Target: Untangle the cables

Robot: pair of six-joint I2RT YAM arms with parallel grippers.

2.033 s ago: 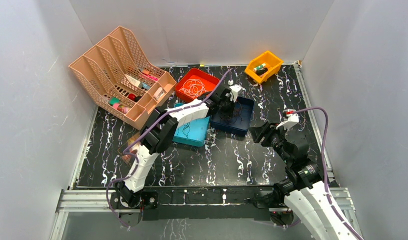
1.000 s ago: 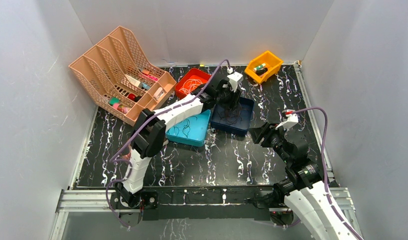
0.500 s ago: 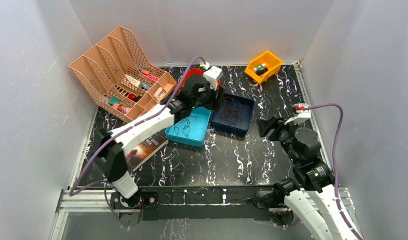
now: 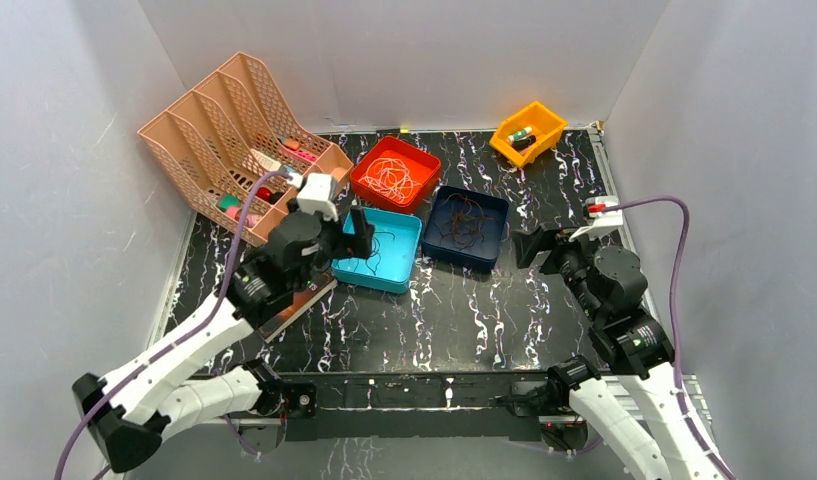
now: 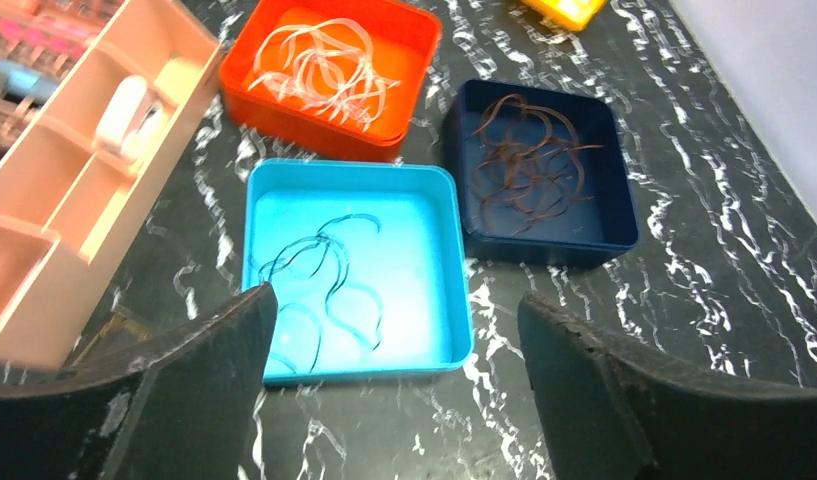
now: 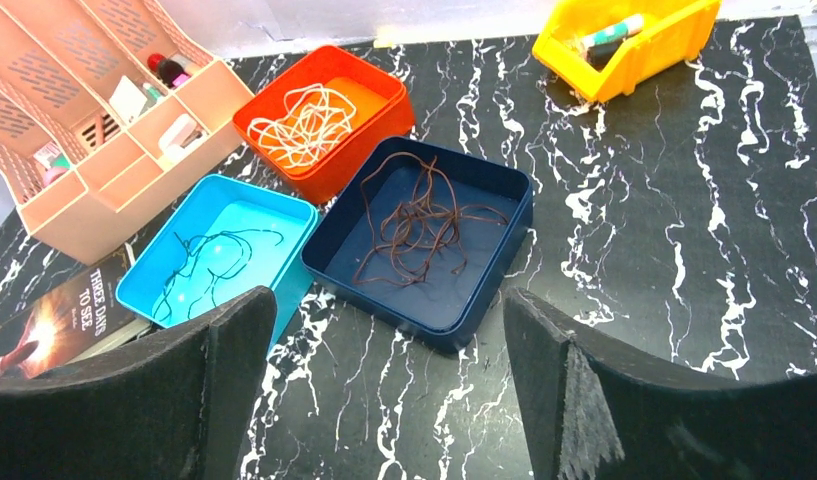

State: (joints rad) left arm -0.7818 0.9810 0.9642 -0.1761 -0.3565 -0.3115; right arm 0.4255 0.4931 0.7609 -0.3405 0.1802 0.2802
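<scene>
Three cables lie apart, each in its own tray (image 5: 462, 260). Black cable (image 5: 329, 275) sits in the blue tray; white cable (image 5: 319, 75) and brown cable (image 5: 529, 160) lie beyond it. Left gripper and right gripper (image 6: 389, 300) both gape wide, empty. Withdraw high; avoid snagging loops.

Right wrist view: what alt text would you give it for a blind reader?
Three trays on a black marbled table each hold a loose coil: white cable in the orange tray, brown cable in the navy tray, black cable in the blue tray. The open right gripper frames the bottom, holding nothing. A yellow bin sits behind.
</scene>
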